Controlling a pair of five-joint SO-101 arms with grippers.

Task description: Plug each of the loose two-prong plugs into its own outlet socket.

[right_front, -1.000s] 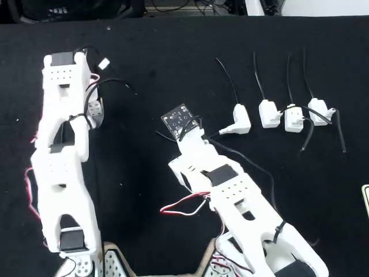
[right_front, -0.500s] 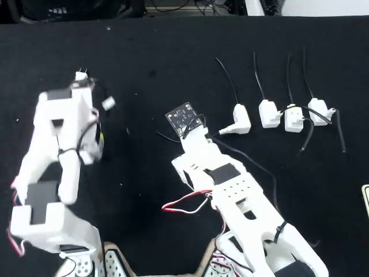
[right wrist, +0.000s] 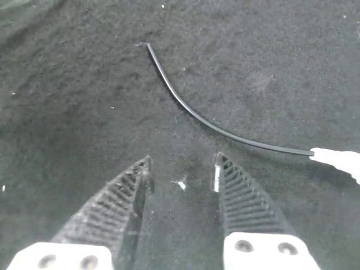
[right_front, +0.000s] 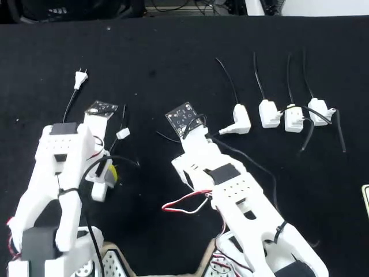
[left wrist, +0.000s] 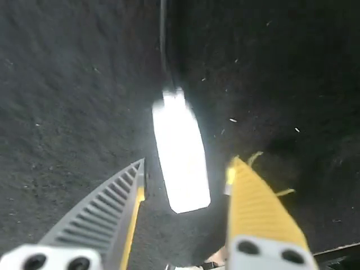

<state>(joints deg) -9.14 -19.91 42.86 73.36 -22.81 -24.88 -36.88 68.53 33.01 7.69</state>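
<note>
A loose white two-prong plug (right_front: 81, 74) lies at the far left, its black cord trailing back under my left arm (right_front: 60, 156). In the left wrist view my left gripper (left wrist: 187, 163) is open, with a bright white oblong body (left wrist: 179, 163) on the cloth between its fingers and a black cord leaving its far end. I cannot tell whether they touch it. Several white outlet sockets (right_front: 270, 112) sit in a row at the back right, and a plug (right_front: 226, 130) is at the side of the leftmost one (right_front: 242, 117). My right gripper (right wrist: 183, 159) is open over bare cloth near a socket cord (right wrist: 191, 115).
Black cloth covers the table (right_front: 161, 52). Thin black cords (right_front: 225, 75) run back from the sockets, and one long cord (right_front: 253, 164) passes beside my right arm (right_front: 225, 184). Red and white wires (right_front: 184, 205) hang off that arm.
My left arm has drawn back toward the near edge, uncovering the loose plug and its cord at the far left. The right arm has hardly moved.
</note>
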